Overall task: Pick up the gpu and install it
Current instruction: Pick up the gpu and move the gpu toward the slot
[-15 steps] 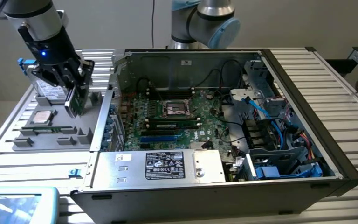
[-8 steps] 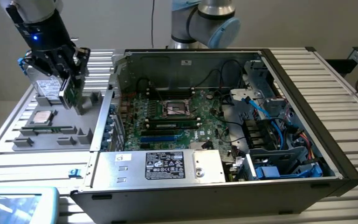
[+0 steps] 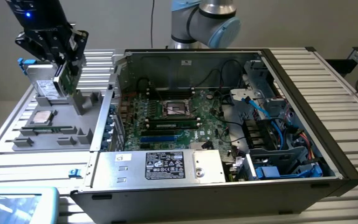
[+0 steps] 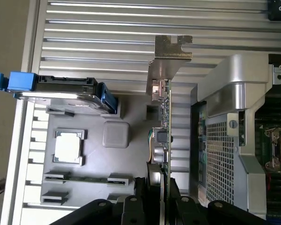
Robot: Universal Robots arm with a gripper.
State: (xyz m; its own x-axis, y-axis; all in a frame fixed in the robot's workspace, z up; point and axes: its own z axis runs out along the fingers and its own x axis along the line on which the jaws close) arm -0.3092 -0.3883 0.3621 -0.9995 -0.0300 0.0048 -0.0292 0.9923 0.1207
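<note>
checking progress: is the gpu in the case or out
Out. The hand grips the gpu edge-on over the grey tray, beside the open computer case, not inside it.

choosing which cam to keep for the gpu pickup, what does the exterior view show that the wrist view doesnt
The exterior view adds the labelled power supply, the blue cables and the arm's joint. The wrist view adds a close, edge-on look at the silver bracket on the gpu. Both share the gripper clamped on the gpu at the gray tray with its cpu.
</note>
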